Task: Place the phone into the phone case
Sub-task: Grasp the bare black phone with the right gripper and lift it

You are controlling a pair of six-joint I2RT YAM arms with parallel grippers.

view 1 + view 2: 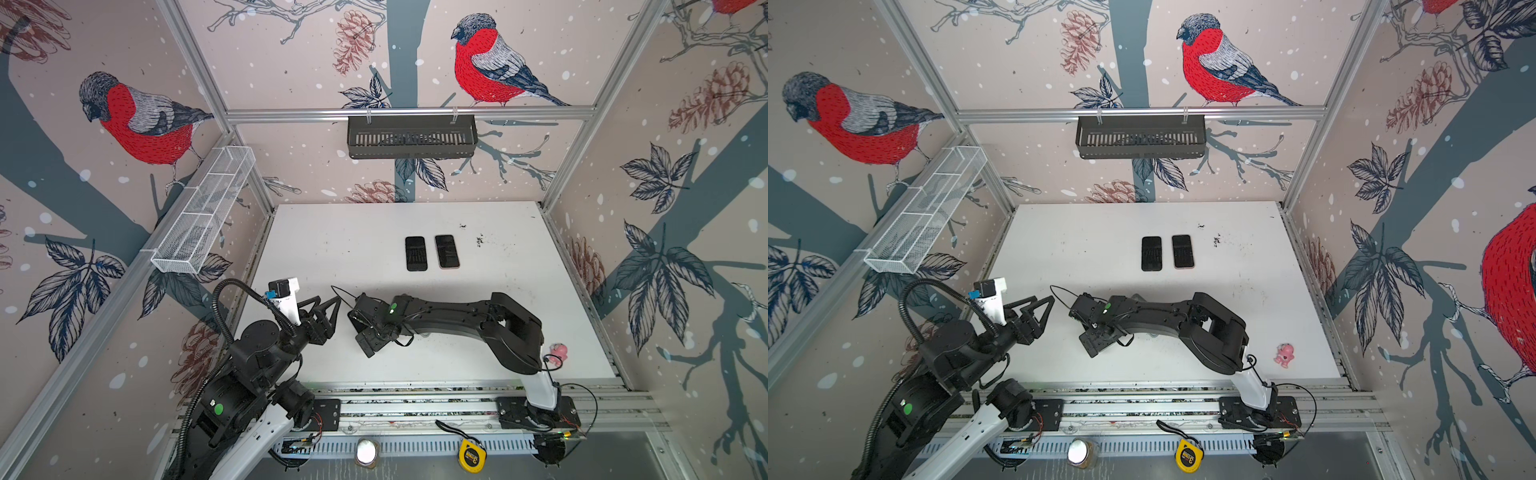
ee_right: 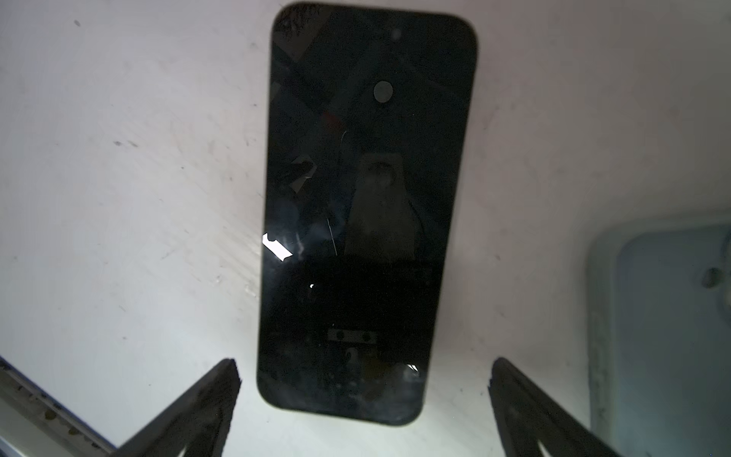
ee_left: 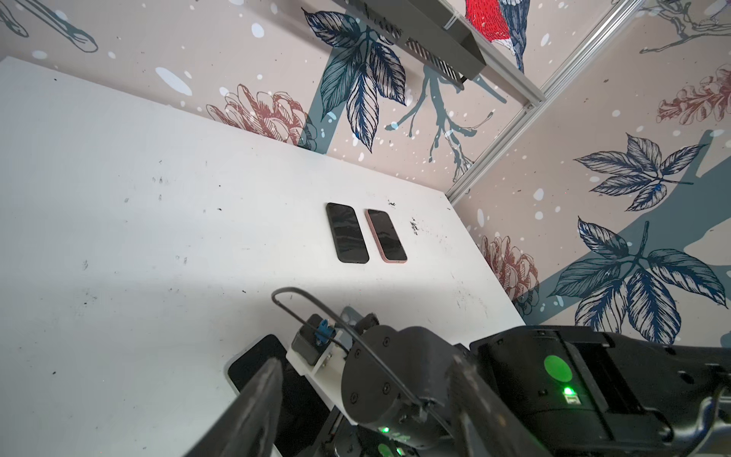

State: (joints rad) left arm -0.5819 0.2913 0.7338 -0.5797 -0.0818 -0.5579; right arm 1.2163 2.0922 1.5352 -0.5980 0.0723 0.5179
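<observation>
A black phone (image 2: 368,213) lies screen up on the white table (image 2: 118,198). My right gripper (image 2: 366,376) hangs over its near end, open, with one finger on each side of the phone and neither touching it. A pale blue phone case (image 2: 664,336) lies beside the phone, hollow side up. In both top views the right arm's wrist (image 1: 370,328) reaches across the middle and hides phone and case. My left gripper (image 1: 330,299) hovers just left of that wrist, open and empty. In the left wrist view a corner of the phone (image 3: 253,364) shows past one finger (image 3: 261,395).
Two more dark phones lie side by side at the back middle: a black one (image 1: 416,253) and a pink-edged one (image 1: 446,251). A pink toy (image 1: 557,353) sits front right. A tape measure (image 1: 471,455) and a jar (image 1: 365,453) lie beyond the front rail. Baskets (image 1: 411,137) hang on the walls.
</observation>
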